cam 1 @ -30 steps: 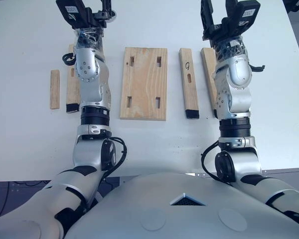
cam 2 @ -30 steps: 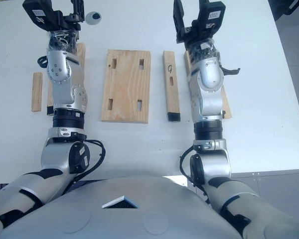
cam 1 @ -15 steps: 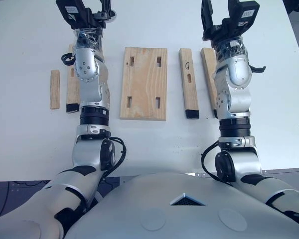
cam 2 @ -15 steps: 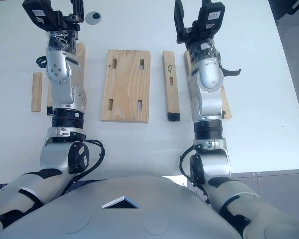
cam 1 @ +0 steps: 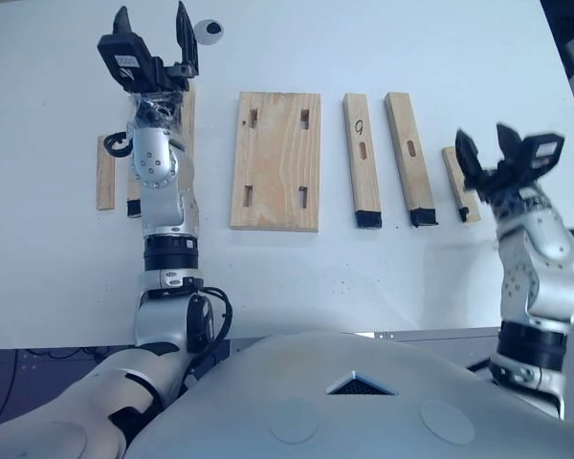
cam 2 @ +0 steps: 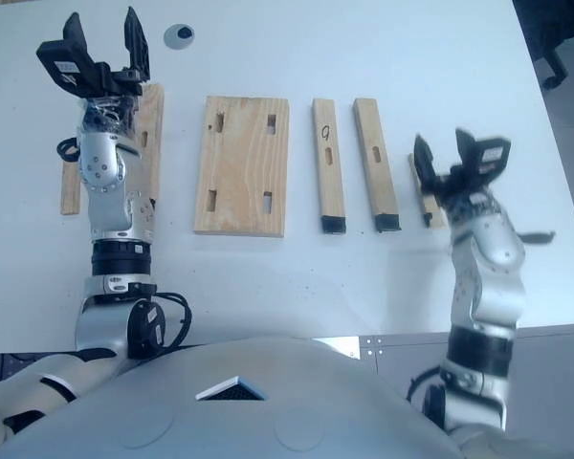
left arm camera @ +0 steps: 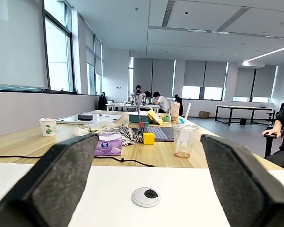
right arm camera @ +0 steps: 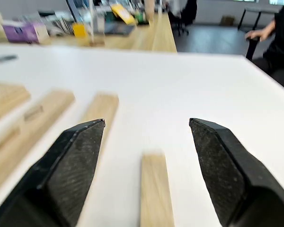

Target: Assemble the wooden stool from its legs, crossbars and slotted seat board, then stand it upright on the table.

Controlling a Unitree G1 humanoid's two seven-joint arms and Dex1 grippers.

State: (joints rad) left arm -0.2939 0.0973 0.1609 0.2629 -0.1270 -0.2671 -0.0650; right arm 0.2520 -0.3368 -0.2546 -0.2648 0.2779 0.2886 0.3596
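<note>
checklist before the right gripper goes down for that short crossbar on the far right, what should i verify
1. Right gripper open and empty: ok, jaws wide apart, nothing held.
2. Short crossbar lined up with the jaws: ok, in the right wrist view it lies flat, roughly centred between them.
3. Crossbar free of neighbours: ok, a gap separates it from the nearest leg.
4. Height of the gripper over the crossbar: cannot tell.
5. Left gripper out of the way: ok, open and empty at the far left.
6. Seat board ready: ok, lying flat with its slots showing.
</note>
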